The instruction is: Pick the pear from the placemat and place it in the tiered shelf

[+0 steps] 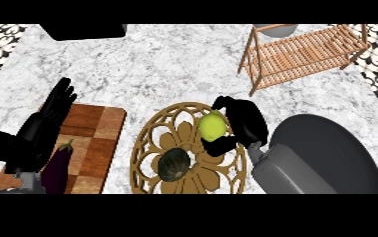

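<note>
The desk (148, 66) is white marble with grey veining. A dark block (83, 31) sits at its far edge toward the left, and patterned tiles show past the far corners. A wooden tiered shelf (306, 56) with slatted levels stands near the far right corner. Toward the near left edge lies a checkered wooden cutting board (96, 141) with a dark purple eggplant (57, 168) at its near end.

The pear (212, 126) is smooth, yellow-green and rounded — it sits on the round, golden openwork placemat (155, 153) near the desk's front edge, beside a dark green rounded vegetable (174, 164). The right robot hand (244, 121) is curled round the pear, thumb and fingers closing on it. The left robot hand (46, 121) rests over the cutting board's left edge — fingers straight and spread.
</note>
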### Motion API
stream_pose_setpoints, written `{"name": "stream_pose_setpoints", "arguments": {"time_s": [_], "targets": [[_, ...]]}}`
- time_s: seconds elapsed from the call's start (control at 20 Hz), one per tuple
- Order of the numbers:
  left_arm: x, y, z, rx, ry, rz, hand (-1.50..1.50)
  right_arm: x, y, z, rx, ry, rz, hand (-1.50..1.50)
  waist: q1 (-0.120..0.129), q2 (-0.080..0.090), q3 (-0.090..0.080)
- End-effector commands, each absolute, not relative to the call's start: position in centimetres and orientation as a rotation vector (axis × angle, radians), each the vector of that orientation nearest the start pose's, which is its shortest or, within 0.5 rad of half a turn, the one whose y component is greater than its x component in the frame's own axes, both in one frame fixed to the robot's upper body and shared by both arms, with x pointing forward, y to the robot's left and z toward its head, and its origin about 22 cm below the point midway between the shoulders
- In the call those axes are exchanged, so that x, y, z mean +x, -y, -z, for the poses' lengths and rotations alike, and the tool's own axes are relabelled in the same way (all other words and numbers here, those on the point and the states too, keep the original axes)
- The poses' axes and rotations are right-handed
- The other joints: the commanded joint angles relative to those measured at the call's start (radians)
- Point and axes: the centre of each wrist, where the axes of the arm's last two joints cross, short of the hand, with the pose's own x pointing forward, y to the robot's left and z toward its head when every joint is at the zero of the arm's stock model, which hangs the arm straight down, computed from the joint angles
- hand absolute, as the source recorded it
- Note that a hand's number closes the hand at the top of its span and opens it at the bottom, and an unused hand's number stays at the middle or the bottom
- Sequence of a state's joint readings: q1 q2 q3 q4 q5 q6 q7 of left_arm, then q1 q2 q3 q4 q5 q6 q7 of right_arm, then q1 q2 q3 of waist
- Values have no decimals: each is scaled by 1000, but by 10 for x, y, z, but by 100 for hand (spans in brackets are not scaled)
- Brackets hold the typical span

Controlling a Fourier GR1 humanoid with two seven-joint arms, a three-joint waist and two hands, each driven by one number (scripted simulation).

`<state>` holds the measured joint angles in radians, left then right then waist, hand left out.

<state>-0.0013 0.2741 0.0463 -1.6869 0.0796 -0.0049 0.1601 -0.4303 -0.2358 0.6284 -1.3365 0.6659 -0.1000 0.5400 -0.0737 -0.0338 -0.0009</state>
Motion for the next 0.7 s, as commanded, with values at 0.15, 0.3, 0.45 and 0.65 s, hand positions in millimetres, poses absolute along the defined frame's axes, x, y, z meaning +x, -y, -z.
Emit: {"name": "stream_pose_setpoints", "arguments": {"time_s": [0.15, 0.3, 0.45, 0.65], "targets": [[240, -296, -51, 176, 1527, 107, 0, 230, 131, -98, -782, 1622, -786, 150, -11, 6, -1], [242, -310, -52, 184, 1542, 125, 0, 212, 148, -144, -895, 1688, -710, 150, 14, 15, -1], [253, -288, -58, 152, 1550, 145, 0, 179, 164, -176, -950, 1689, -655, 150, 29, 22, 0], [245, -275, -46, 129, 1566, 174, 0, 170, 175, -219, -990, 1727, -542, 150, 62, 31, 0]]}}
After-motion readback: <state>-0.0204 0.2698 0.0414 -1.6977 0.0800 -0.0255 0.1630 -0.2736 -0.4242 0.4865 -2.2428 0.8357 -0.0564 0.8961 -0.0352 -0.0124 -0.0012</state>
